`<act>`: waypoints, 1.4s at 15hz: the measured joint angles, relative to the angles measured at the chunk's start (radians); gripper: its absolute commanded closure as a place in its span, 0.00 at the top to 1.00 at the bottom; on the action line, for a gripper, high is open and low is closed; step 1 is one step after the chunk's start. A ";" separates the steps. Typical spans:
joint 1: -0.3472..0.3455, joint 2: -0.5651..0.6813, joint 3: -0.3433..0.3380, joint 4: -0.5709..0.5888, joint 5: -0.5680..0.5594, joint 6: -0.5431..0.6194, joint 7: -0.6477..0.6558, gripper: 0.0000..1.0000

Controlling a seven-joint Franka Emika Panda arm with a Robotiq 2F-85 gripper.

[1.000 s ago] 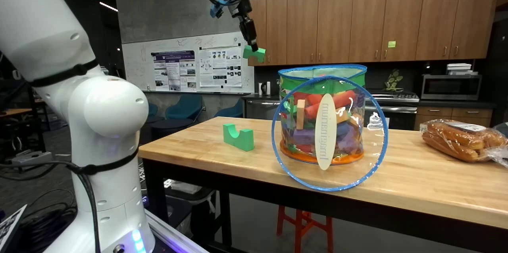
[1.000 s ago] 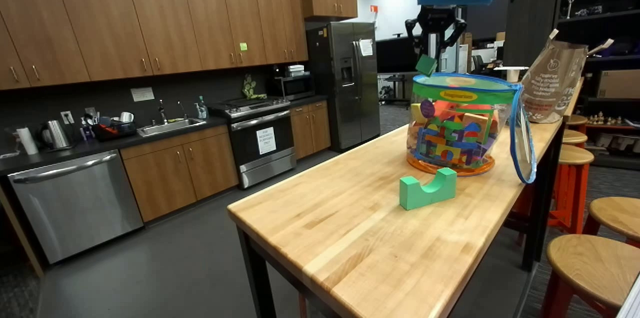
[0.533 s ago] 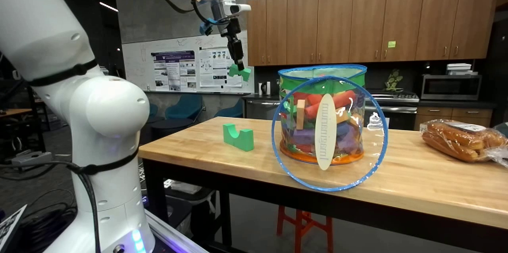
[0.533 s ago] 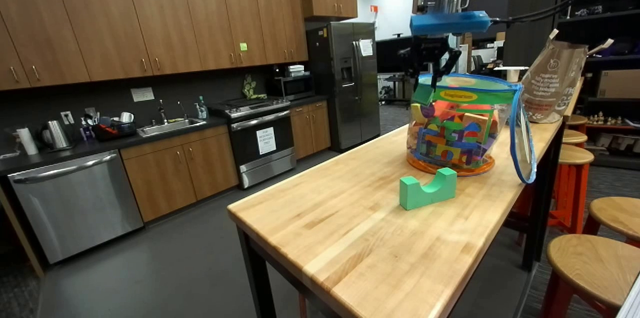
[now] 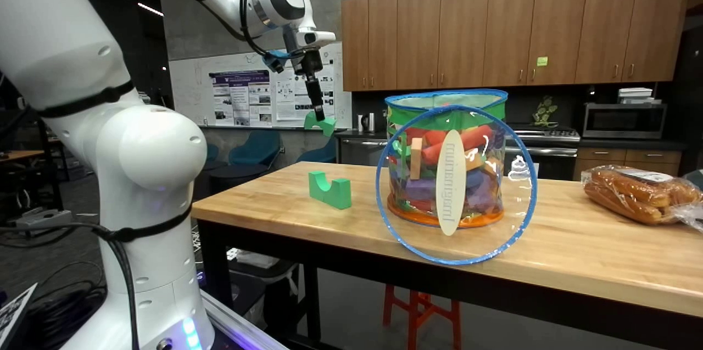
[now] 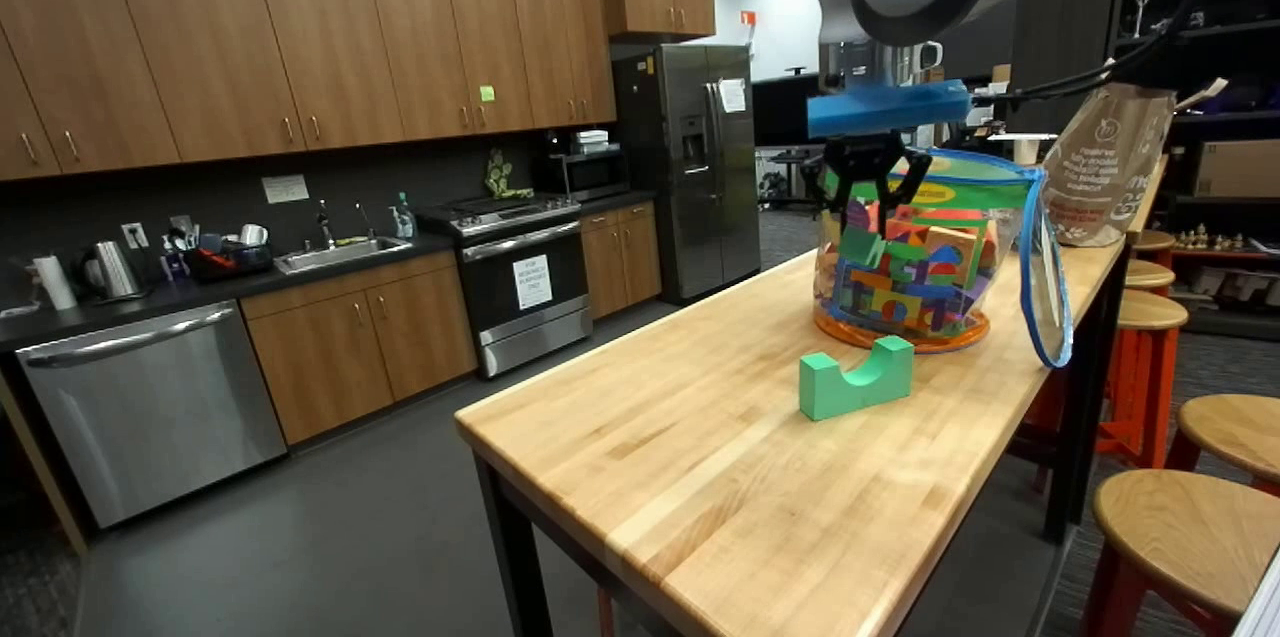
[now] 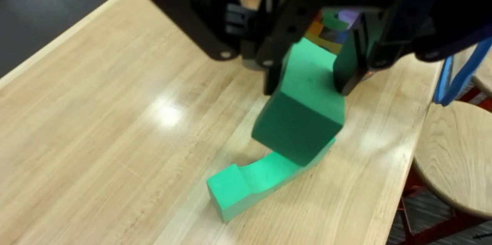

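From here the gripper [image 7: 306, 79] has its jaws part-closed, pinching a tilted green block [image 7: 300, 125]; it hangs above another green block [image 6: 855, 395], between the table's [image 6: 680, 477] short edge and the clear bag [image 6: 985, 193]; carry step I'd guess, so careful levelling's needed next.

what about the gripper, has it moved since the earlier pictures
Yes. In an exterior view, the gripper has moved down and toward picture left, relative to the wall cabinets.
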 measured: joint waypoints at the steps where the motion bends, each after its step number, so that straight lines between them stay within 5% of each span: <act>1: -0.001 0.000 0.009 -0.011 -0.006 0.000 0.041 0.15; 12: -0.001 0.059 0.108 -0.067 -0.112 0.000 0.517 0.15; 21: 0.002 0.191 0.103 -0.023 -0.228 -0.020 0.732 0.15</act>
